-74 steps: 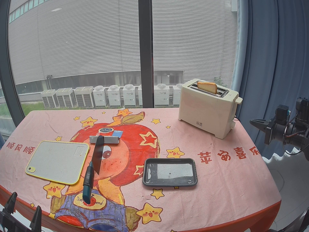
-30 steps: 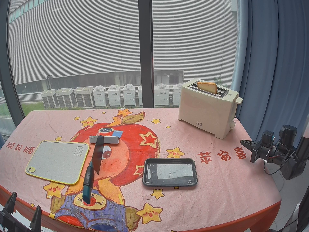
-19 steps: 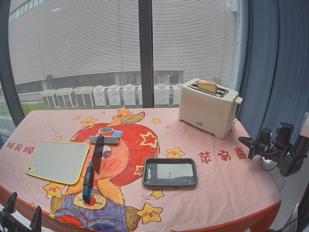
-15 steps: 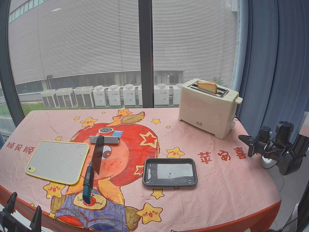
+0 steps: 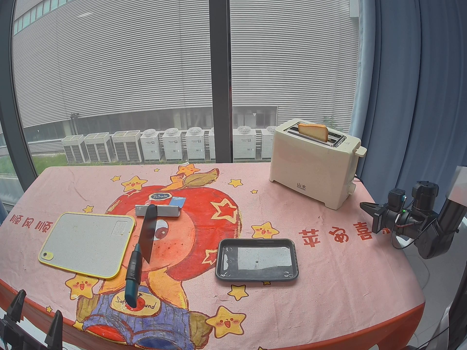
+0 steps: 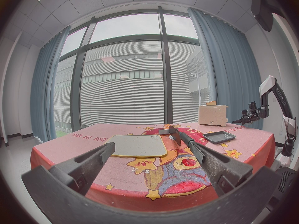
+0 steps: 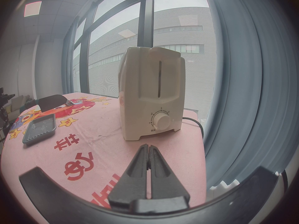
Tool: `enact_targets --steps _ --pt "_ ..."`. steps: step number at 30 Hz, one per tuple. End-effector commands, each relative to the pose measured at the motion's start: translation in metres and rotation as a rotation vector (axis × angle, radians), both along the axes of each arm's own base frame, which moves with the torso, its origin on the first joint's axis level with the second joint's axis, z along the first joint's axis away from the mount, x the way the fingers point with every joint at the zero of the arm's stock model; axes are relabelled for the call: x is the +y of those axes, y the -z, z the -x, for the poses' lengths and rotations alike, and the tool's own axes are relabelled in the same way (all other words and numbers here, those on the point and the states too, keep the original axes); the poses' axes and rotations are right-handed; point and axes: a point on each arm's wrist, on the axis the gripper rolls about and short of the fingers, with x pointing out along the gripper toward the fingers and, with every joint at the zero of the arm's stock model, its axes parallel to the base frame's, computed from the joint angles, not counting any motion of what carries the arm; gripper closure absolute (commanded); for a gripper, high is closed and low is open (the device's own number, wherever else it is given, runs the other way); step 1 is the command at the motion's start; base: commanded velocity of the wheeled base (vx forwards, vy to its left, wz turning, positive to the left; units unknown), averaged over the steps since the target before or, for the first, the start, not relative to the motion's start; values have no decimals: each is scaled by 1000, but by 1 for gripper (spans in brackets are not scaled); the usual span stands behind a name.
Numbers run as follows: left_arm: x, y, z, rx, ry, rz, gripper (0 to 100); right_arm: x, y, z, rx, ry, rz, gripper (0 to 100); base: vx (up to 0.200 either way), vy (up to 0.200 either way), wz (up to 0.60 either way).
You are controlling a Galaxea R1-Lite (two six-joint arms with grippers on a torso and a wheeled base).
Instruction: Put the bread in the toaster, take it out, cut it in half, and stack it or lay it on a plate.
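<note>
While the slice of bread (image 5: 313,131) stood half out of a top slot of the cream toaster (image 5: 311,171), crust up, that toaster sat at the far right corner of the table (image 5: 331,278), close to the window (image 5: 121,64). And the right gripper (image 5: 364,205), there it was, hanging at the table's right edge, near the toaster's end wall but apart from it. Its two fingers were pressed together on nothing, tips aimed at the end with the dial (image 7: 161,121) and the lever slot (image 7: 159,78). A dark cord (image 7: 194,121) curled from behind the toaster over the cloth toward the blue curtain (image 5: 413,98).

Moving out: the black plate (image 5: 224,268) lay flat near the middle of the table, closer to the front edge, well apart from the toaster. Left of it the knife (image 5: 138,249) lay with its teal handle toward the front and the tip of its dark blade across a small grey block (image 5: 168,211). Just beside the knife, further left, the pale cutting board (image 5: 82,244) with its yellow rim lay flat. Down at the front left corner, the left gripper (image 5: 38,312) hung above the table's edge, fingers spread wide apart, gripping nothing.
</note>
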Motion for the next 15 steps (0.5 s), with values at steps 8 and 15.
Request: enact_targets --steps 8,15 --pt "0 5 0 1 0 0 0 -1 1 -5 7 2 -1 100 0 0 0" --pt "0 5 0 1 0 0 0 4 -2 -9 42 -10 -9 100 0 0 0"
